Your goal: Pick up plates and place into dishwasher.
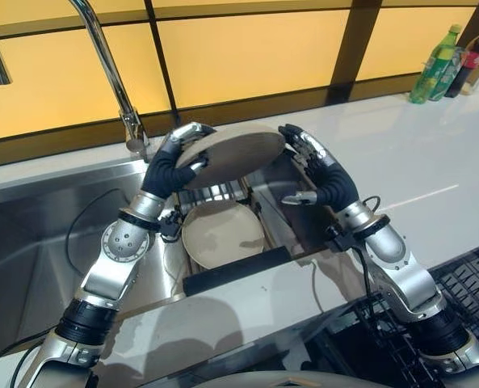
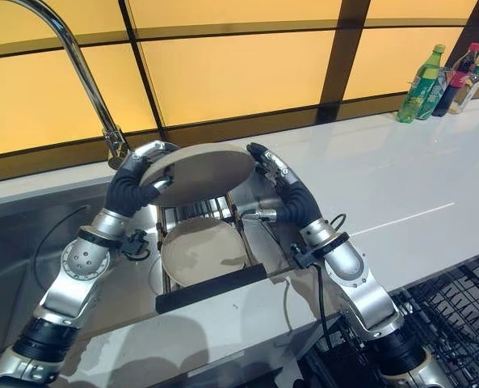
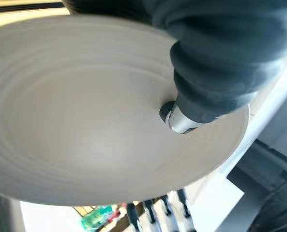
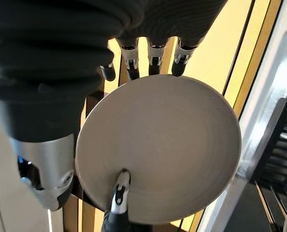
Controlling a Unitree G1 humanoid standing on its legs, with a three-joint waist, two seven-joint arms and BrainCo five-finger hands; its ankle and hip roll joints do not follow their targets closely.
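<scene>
A round beige plate (image 1: 231, 153) is held up, tilted, above the sink. My left hand (image 1: 170, 166) grips its left rim, with fingers curled over the edge and the thumb (image 3: 182, 121) pressed on the plate's face (image 3: 109, 121). At the plate's right rim is my right hand (image 1: 324, 174), its fingers (image 4: 155, 60) straight and its thumb standing apart below. A second beige plate (image 1: 223, 234) lies in the dish rack in the sink, beneath the raised one.
The steel sink (image 1: 29, 234) runs off to the left, and a tall faucet (image 1: 102, 56) stands behind it. A black bar (image 1: 235, 271) edges the rack's front. The black dishwasher rack (image 1: 473, 283) is at lower right. Several bottles (image 1: 437, 65) stand on the white counter's far right.
</scene>
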